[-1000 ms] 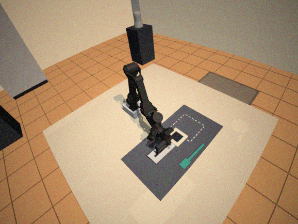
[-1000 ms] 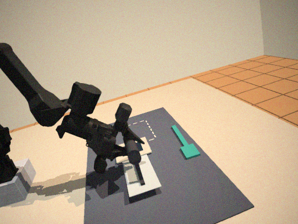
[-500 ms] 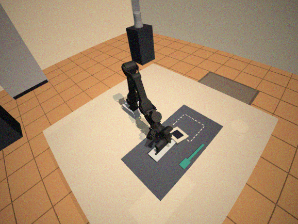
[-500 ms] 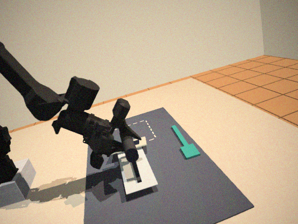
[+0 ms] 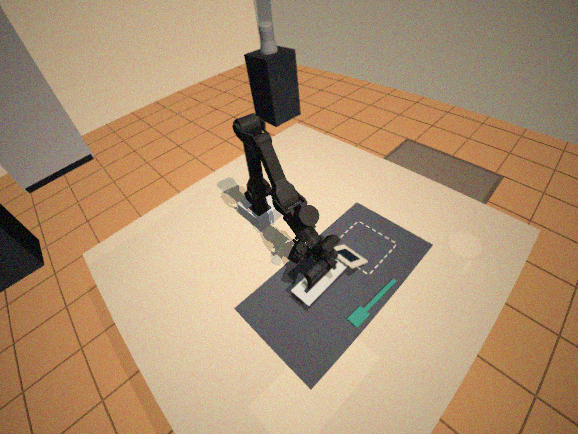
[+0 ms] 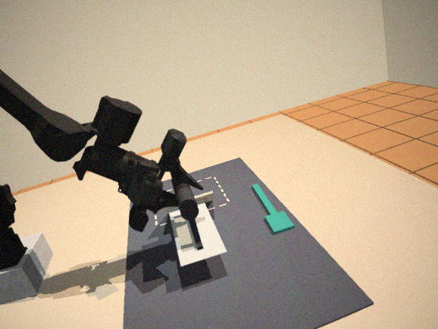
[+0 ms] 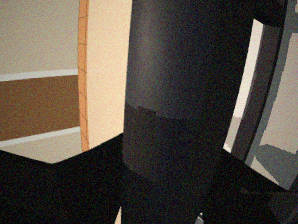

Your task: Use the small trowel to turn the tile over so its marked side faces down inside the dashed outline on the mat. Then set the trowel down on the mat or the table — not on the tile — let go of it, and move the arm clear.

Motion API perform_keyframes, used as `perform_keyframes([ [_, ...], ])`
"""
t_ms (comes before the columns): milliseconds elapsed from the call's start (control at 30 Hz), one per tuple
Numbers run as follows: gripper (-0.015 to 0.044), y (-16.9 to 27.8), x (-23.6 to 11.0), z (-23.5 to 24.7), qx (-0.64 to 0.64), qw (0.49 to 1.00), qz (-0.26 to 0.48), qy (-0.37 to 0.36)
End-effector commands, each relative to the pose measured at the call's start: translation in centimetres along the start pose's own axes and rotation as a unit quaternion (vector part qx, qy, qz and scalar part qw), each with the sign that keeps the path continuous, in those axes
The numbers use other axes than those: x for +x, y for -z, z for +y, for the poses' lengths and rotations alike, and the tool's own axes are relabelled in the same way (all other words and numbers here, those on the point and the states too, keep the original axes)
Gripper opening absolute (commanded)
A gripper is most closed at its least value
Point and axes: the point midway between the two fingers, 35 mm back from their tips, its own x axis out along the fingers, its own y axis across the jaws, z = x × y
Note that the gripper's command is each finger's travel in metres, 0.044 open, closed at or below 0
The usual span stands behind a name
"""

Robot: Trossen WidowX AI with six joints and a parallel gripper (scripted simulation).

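My gripper [image 5: 317, 267] [image 6: 181, 189] is shut on the dark round handle [image 6: 186, 198] [image 7: 186, 96] of the small trowel, low over the grey mat [image 5: 300, 345] [image 6: 265, 273]. The trowel's white flat blade [image 5: 312, 292] [image 6: 206, 242] lies over the mat, in front of the gripper. The cream tile [image 5: 351, 256] [image 6: 201, 197] sits at the blade's far end, on the near edge of the dashed outline [image 5: 395, 244] [image 6: 224, 195]. Its dark blue marked side faces up. It looks tipped up a little. The wrist view is mostly filled by the handle.
A green trowel-shaped tool [image 5: 372, 302] [image 6: 273, 214] lies flat on the mat to the right of the outline. The arm's base [image 5: 257, 200] stands on the beige table behind the mat. A dark box with a grey pole on top stands on the tiled floor beyond the table.
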Motion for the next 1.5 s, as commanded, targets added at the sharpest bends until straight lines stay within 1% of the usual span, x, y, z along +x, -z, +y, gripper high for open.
perform_keyframes([
  [0, 0.0, 0.8, -0.6, 1.4, 0.0, 1.0, 0.0, -0.013],
  [500, 0.0, 3.7, -1.3, 2.2, 0.001, 1.0, 0.001, -0.014],
  [1033, 0.0, 7.0, -1.1, 1.9, 0.002, 1.0, 0.002, -0.014],
  [1467, 0.0, 7.8, -0.8, 1.7, 0.003, 1.0, 0.002, -0.014],
])
